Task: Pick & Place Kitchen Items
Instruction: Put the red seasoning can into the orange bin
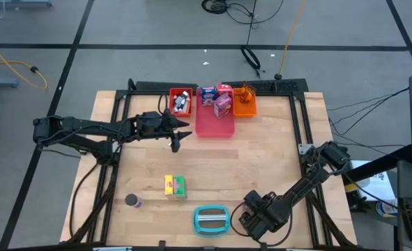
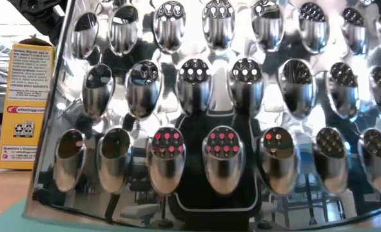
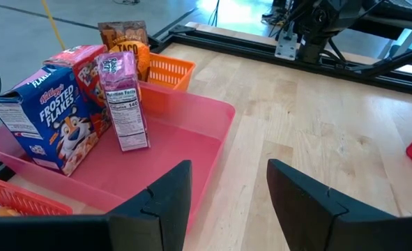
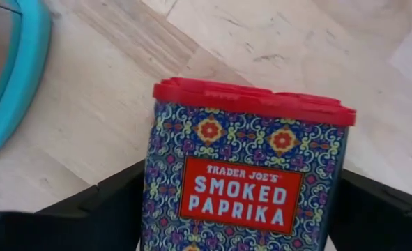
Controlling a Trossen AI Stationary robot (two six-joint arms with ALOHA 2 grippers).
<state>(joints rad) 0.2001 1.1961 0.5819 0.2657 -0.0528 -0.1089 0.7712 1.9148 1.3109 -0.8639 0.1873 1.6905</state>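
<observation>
Closing on a Trader Joe's smoked paprika tin (image 4: 246, 167) with its red lid, my right end effector (image 1: 256, 215) sits low at the near edge of the wooden worktop (image 1: 261, 157), its two dark fingers still apart on either side of the tin. Just beside it lies the teal-and-grey grater (image 1: 211, 219), whose teal rim also shows at the edge of my right wrist view and whose shiny perforated face fills the low view. My left end effector (image 1: 180, 139) reaches across from the left side and hangs with its fingers (image 3: 160, 202) spread apart and nothing between them, just by the near left corner of the pink tray (image 1: 215, 126). That tray holds a blue Frosted Flakes box (image 3: 49, 118), a red-and-white cereal box (image 3: 80, 70) behind it, and a purple packet (image 3: 122, 101) standing upright with its nutrition label facing my left wrist camera. To one side of the pink tray is the orange basket (image 1: 245, 106) with a taco packet (image 3: 125, 42) in it; to the other side is the red tray (image 1: 180, 102) holding small bottles whose labels I cannot read. Nearer the front of the worktop, a yellow box (image 1: 169, 185) and a green box (image 1: 180, 186) lie touching each other, and a dark can (image 1: 132, 201) stands apart near the front left.
</observation>
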